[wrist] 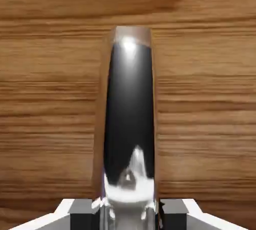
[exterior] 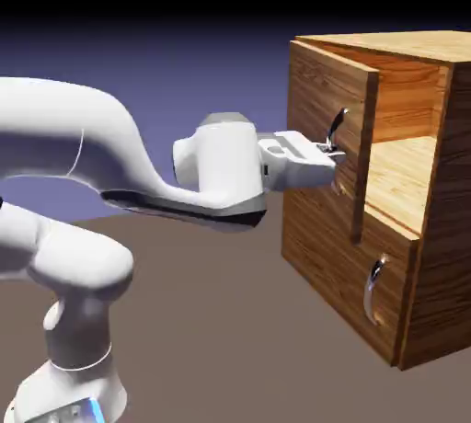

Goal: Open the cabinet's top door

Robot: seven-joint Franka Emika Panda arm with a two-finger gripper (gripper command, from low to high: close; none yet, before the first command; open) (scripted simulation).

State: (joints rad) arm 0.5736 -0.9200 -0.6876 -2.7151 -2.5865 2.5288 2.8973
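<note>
end effector (exterior: 332,151): closed on handle (exterior: 337,129), around middle of bar
top door (exterior: 322,99): ajar, cabinet (exterior: 425,288) at 3 o'clock
risk: handle may slip if pull goes straight vs. door's arc
table (exterior: 212,320): plain brown, matte
room: blue-violet backdrop (exterior: 184,53), black toward 12 o'clock

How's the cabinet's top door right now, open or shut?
Partly open: in the exterior view the top door stands out from the cabinet at an angle, and the light wood interior shows behind its edge.
</note>
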